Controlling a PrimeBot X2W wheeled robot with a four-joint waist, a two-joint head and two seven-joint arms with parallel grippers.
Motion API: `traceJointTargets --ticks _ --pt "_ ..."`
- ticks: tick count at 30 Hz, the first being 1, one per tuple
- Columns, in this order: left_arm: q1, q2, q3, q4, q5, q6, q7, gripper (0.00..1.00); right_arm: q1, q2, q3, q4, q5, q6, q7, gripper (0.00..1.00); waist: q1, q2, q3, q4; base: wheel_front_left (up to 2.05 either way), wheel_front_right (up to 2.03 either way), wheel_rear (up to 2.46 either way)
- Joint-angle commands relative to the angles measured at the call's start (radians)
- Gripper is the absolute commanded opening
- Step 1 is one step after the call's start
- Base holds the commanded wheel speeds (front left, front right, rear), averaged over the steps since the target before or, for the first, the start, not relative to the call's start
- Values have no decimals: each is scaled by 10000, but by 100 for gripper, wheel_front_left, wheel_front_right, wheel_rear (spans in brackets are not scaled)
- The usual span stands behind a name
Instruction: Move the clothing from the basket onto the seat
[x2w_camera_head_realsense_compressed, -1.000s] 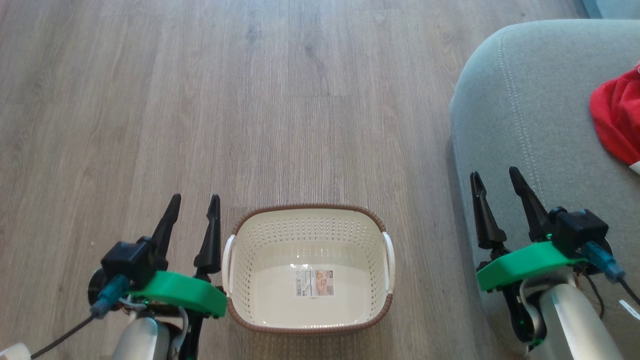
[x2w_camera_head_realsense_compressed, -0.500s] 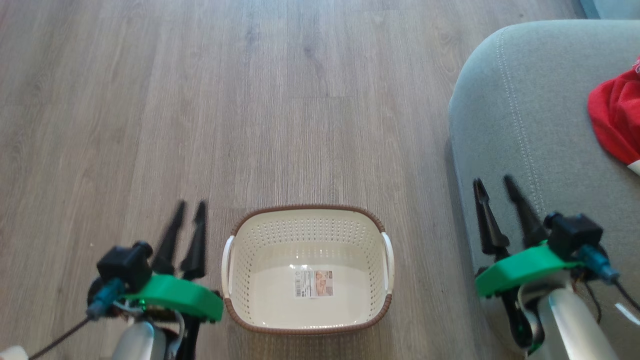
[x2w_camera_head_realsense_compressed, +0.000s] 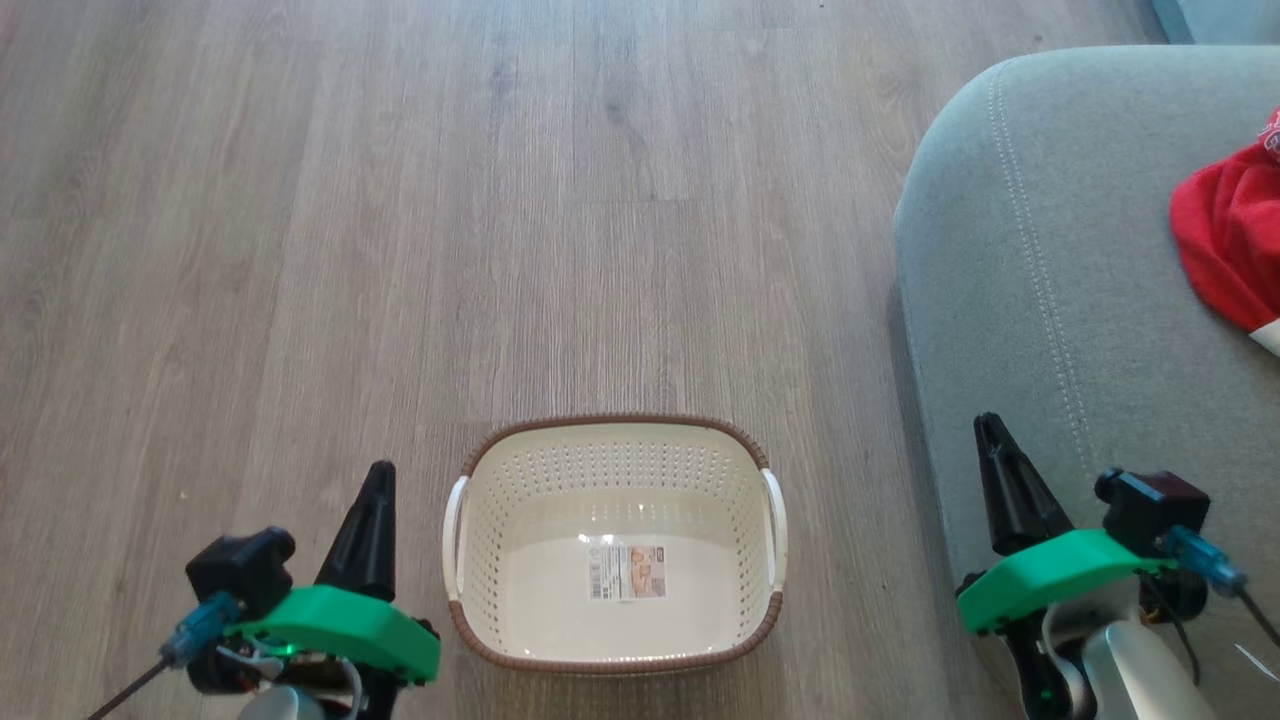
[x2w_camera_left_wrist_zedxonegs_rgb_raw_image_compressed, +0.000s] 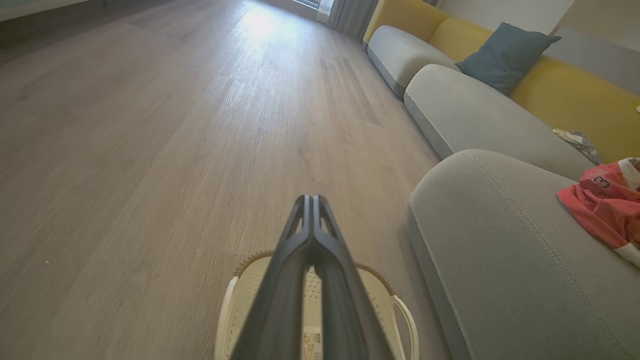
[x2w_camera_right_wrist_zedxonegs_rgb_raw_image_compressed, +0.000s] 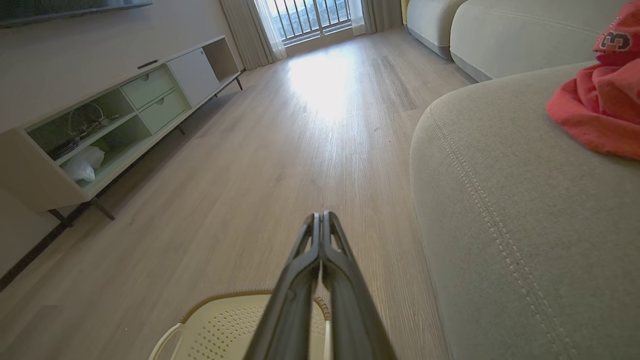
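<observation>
**Sideboard** (x2w_camera_right_wrist_zedxonegs_rgb_raw_image_compressed: 125, 115): pale, with open shelves and two drawers. It is seen along the left wall in the right wrist view.

**Floor** (x2w_camera_head_realsense_compressed: 400, 250): grey-brown wood planks, laid across the left and middle of the head view.

**Left gripper** (x2w_camera_head_realsense_compressed: 379, 478): found at the lower left of the head view, over the floor and just beside the basket's left handle. The two dark fingers are pressed together at the tips, and nothing is gripped between them.

**Basket** (x2w_camera_head_realsense_compressed: 615, 421): stood on the floor between the two grippers, low in the centre. Cream perforated walls, a brown woven-look rim and a white handle on each side are noted. A paper label (x2w_camera_head_realsense_compressed: 627, 572) is seen on its bare base.

**Seat** (x2w_camera_head_realsense_compressed: 1040, 300): grey-green upholstered cushion, placed to the right of the basket with a strip of floor between them. A rounded corner and a double line of stitching are shown.

**Right gripper** (x2w_camera_head_realsense_compressed: 992, 432): found at the lower right, over the front edge of the seat. Its fingers are clenched tip to tip, with nothing held.

**Clothing** (x2w_camera_head_realsense_compressed: 1225, 245): red crumpled fabric with white trim, laid on the seat at the right edge and cut off by the frame. It is well apart from the basket and from both grippers. White lettering is made out in the left wrist view.

**Backrest** (x2w_camera_left_wrist_zedxonegs_rgb_raw_image_compressed: 565, 95): yellow, set behind further grey cushions, with a blue-grey pillow (x2w_camera_left_wrist_zedxonegs_rgb_raw_image_compressed: 505, 55) leaned against it.
</observation>
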Motion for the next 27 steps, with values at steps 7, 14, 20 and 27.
traceJointTargets --ticks 7,14,20,27 --pt "-449 32 228 -276 -893 -130 227 0 -357 13 -173 -389 952 0 253 0 0 0 -53 -13 0 0 0" --pt "-473 41 345 -256 -1623 -180 427 0 -342 26 -259 -424 1721 0 442 0 0 0 -104 -25 0 0 0" --pt "-490 46 428 -243 -2141 -216 569 0 -331 36 -322 -449 2265 0 577 0 0 0 -139 -33 0 0 0" --pt "-515 53 547 -223 -2869 -266 771 0 -316 53 -414 -484 3029 -1 770 0 0 0 -190 -45 0 0 0"
